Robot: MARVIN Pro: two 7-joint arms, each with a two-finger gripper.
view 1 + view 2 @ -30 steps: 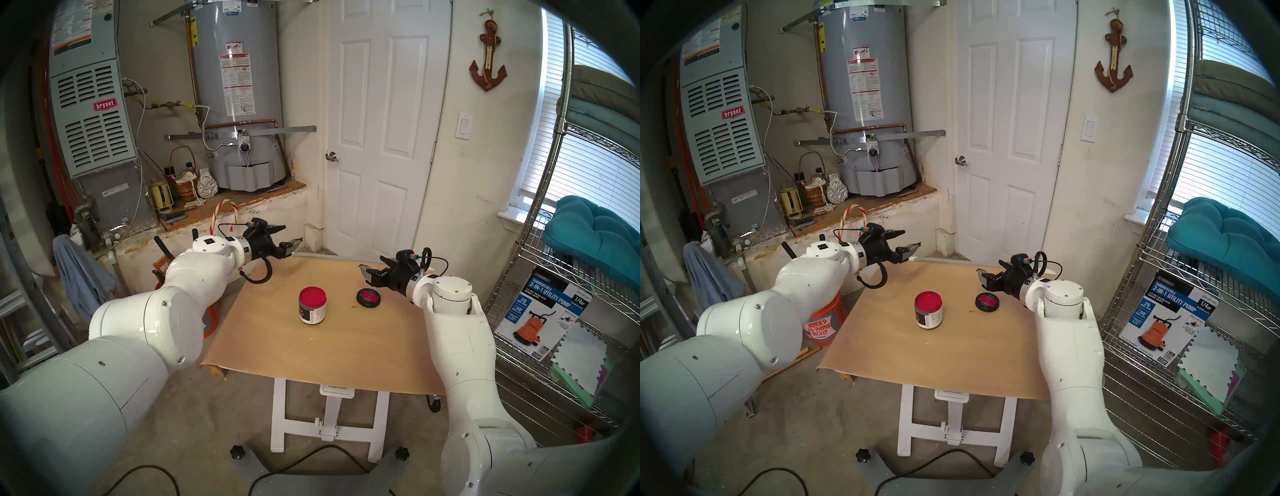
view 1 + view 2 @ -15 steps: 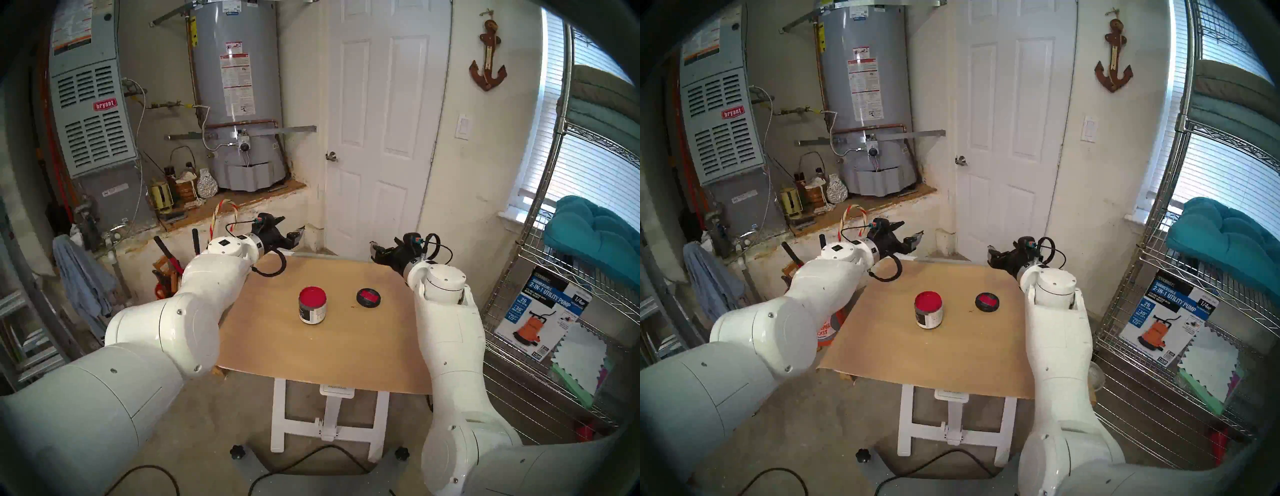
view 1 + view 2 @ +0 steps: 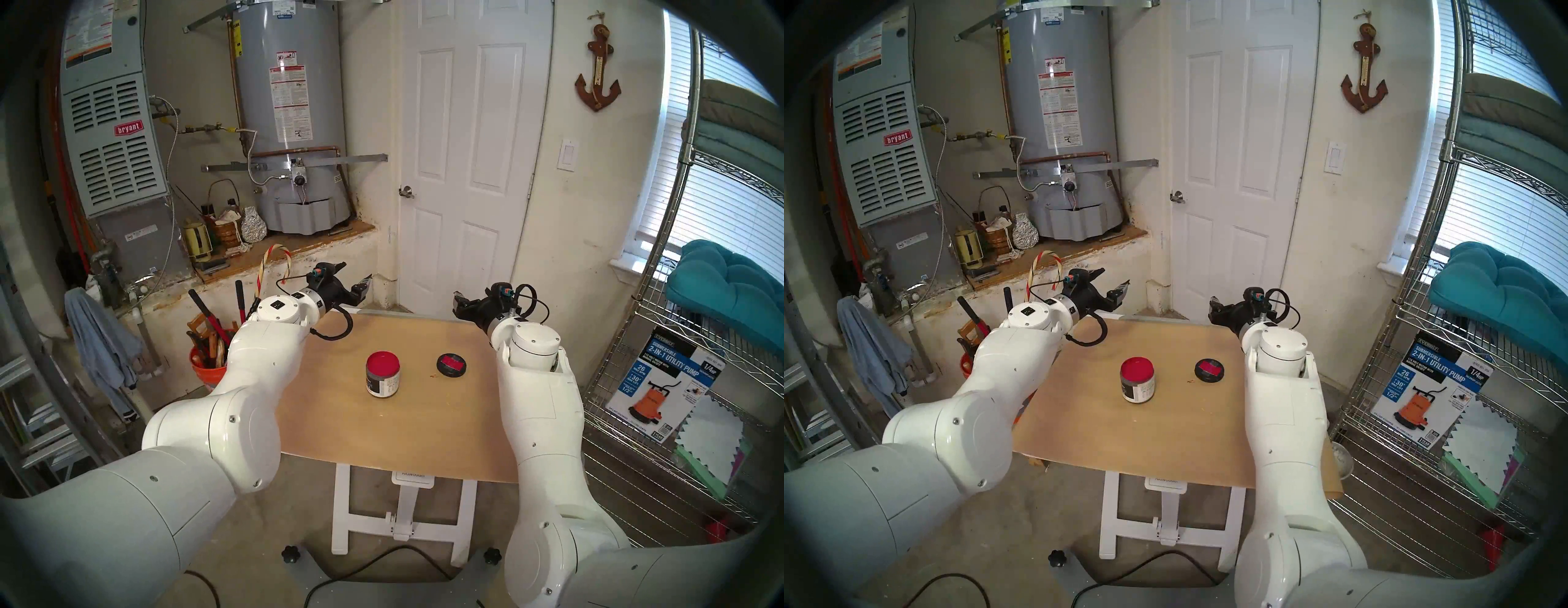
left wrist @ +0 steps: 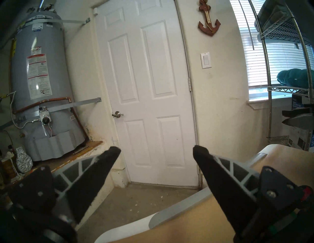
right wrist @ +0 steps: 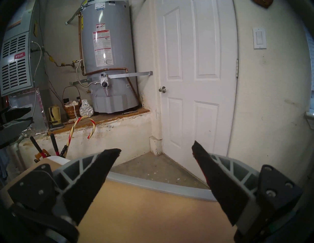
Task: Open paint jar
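1. The paint jar (image 3: 383, 373) stands open mid-table (image 3: 424, 433) — its lid (image 3: 452, 364) lies just beside it.
2. The left gripper (image 3: 356, 283) and right gripper (image 3: 460, 302) both hang spread, empty, near the far edge.
3. The opening looks done — no further move seems needed.

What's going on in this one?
Nothing is being handled right now. The paint jar stands open on the table, red paint showing, with its lid lying beside it. The left gripper and right gripper are both open and empty, raised over the table's far edge.
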